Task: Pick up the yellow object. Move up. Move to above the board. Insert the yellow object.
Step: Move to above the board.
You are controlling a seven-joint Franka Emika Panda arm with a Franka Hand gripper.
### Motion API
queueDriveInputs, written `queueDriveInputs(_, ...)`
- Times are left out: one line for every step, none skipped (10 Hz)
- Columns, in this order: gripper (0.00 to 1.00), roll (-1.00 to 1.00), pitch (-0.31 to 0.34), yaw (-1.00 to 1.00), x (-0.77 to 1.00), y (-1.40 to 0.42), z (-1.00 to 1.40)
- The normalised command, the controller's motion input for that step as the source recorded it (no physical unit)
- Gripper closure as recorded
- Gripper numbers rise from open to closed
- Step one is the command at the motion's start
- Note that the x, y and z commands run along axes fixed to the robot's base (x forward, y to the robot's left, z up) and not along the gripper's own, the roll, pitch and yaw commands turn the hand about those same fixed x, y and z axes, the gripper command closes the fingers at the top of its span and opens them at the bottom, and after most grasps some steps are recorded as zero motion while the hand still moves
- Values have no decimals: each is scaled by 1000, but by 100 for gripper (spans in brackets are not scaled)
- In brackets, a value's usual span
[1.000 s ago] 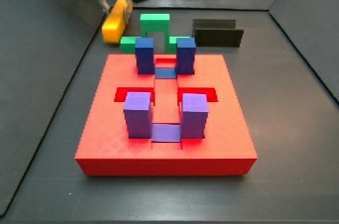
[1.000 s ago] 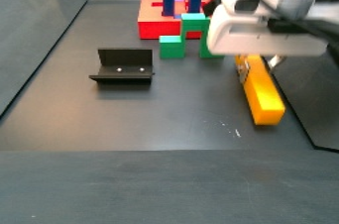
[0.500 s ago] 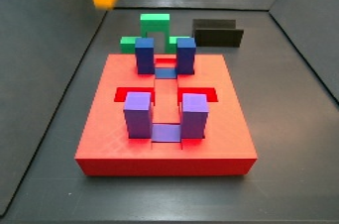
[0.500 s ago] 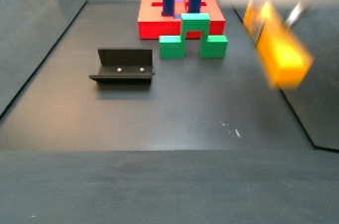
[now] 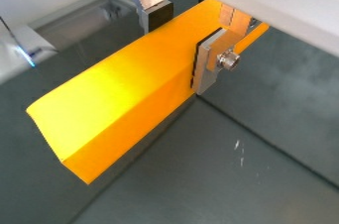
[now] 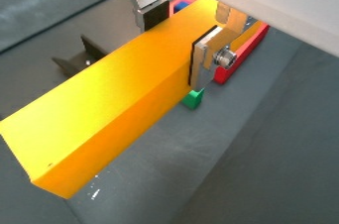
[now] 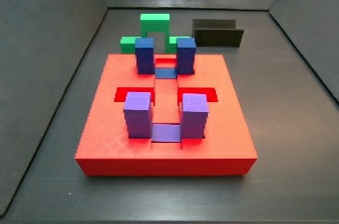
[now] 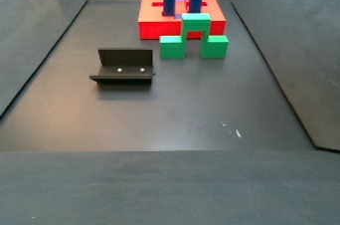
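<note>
While the tool [image 5: 185,32] pinched the yellow bar [image 5: 133,94] high off the floor, out of one side view and nearly out of the other, the lift looked done. Next, I judged, it had to carry the bar above the red board [image 7: 166,119] and line it up with the middle channel.

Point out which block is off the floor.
The yellow bar: the gripper clamps it in both wrist views. The green block and the board's purple and blue posts sit below.
</note>
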Motion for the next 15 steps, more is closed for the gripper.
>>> queueDriveInputs(100, 6, 56, 4, 4, 2, 533)
queueDriveInputs(100, 0, 47, -2, 38, 7, 233)
queueDriveInputs(100, -3, 59, -1, 29, 4, 173)
queueDriveInputs(100, 69, 191, 93, 660, -1400, 187)
queueDriveInputs(100, 85, 185, 95, 657, -1400, 170)
queueDriveInputs(100, 74, 220, 73, 685, -1400, 169)
queueDriveInputs(100, -9, 219, 43, 702, -1400, 173)
queueDriveInputs(100, -19, 207, 23, 717, -1400, 183)
queueDriveInputs(100, 21, 166, 16, 714, -1400, 183)
queueDriveInputs(100, 6, 154, 15, 732, -1400, 189)
queueDriveInputs(100, 0, 162, 14, 760, -1400, 198)
queueDriveInputs(100, 20, 169, 11, 786, -1400, 209)
queueDriveInputs(100, 32, 168, 6, 810, -1400, 211)
queueDriveInputs(100, 84, 184, 13, 369, -516, 88)
queueDriveInputs(100, 87, 168, 10, 186, -180, 45)
